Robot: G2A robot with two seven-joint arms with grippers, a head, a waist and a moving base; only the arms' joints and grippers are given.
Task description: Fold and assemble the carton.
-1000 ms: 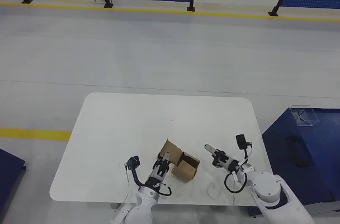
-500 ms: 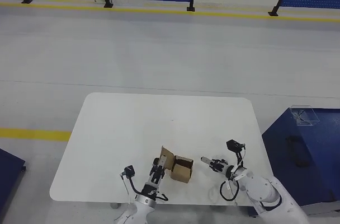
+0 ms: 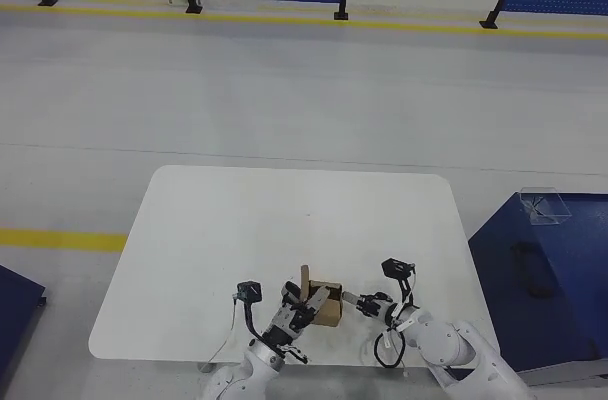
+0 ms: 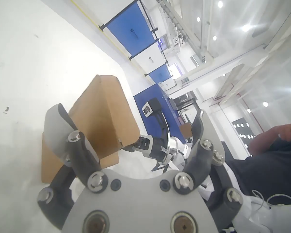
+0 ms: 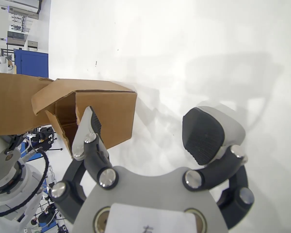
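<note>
A small brown carton [image 3: 324, 303] sits near the front edge of the white table [image 3: 284, 210], with one flap [image 3: 306, 277] standing upright. My left gripper [image 3: 302, 310] is open at the carton's left side. In the left wrist view, one of its fingers [image 4: 60, 122] lies against the carton [image 4: 104, 112] and the flap rises between the jaws. My right gripper [image 3: 352, 298] is open at the carton's right side. In the right wrist view, one finger [image 5: 89, 122] sits at the edge of the carton's [image 5: 106, 103] open end and the other finger [image 5: 203, 134] hangs over bare table.
The table's front edge runs just behind both grippers. A dark blue bin [image 3: 554, 270] stands off the table's right side. The far and left parts of the tabletop are bare white surface.
Both grippers have closed in on the carton, the right one moving left and nearer the front edge. The flap that leaned outward to the left now stands upright.
</note>
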